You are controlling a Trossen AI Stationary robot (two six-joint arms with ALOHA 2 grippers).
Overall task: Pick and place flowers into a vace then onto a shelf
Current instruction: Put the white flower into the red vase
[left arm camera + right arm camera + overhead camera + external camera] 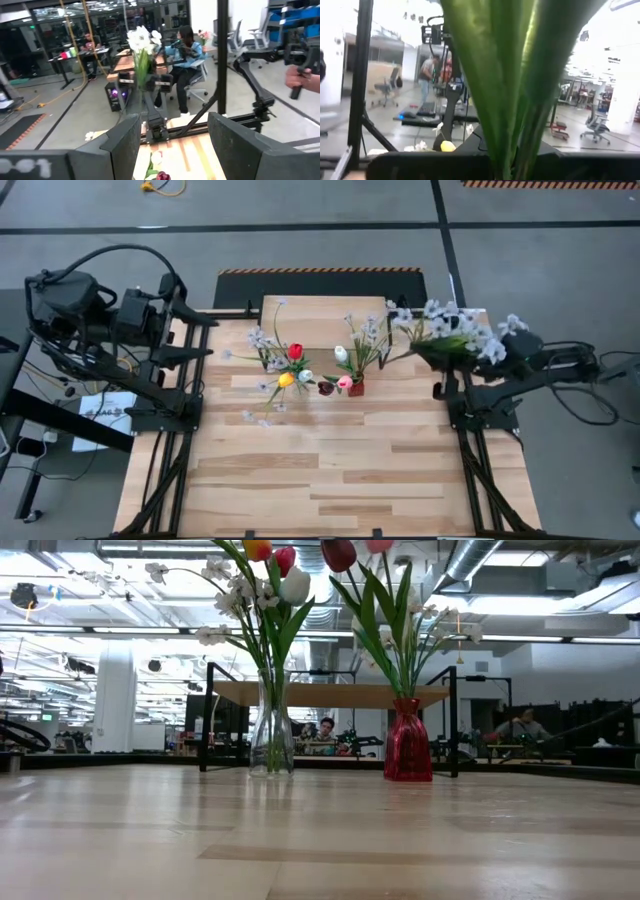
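A clear glass vase (272, 740) with tulips and white sprays and a red vase (407, 740) with tulips stand on the tabletop, near the middle. Behind them is the shelf (330, 693), a light-wood board on black legs. My right gripper (462, 352) is at the table's far right, shut on a spray of white blossoms (465, 328) with green leaves. My left gripper (172, 150) hangs open and empty high at the table's far left (175, 305). My right gripper holds the spray by its green stems and leaves (517, 140), which rise from between the fingers. The gripper's own body hides the exact place of contact. The spray (141, 47) stands up above the gripper, lifted clear of the table.
Black frame struts (165, 395) run along both sides of the table. Papers (100, 412) lie on the floor at the left. People sit at desks in the room beyond, and a person's hand (299, 77) shows in the left wrist view. The near half of the tabletop (330, 480) is bare wood.
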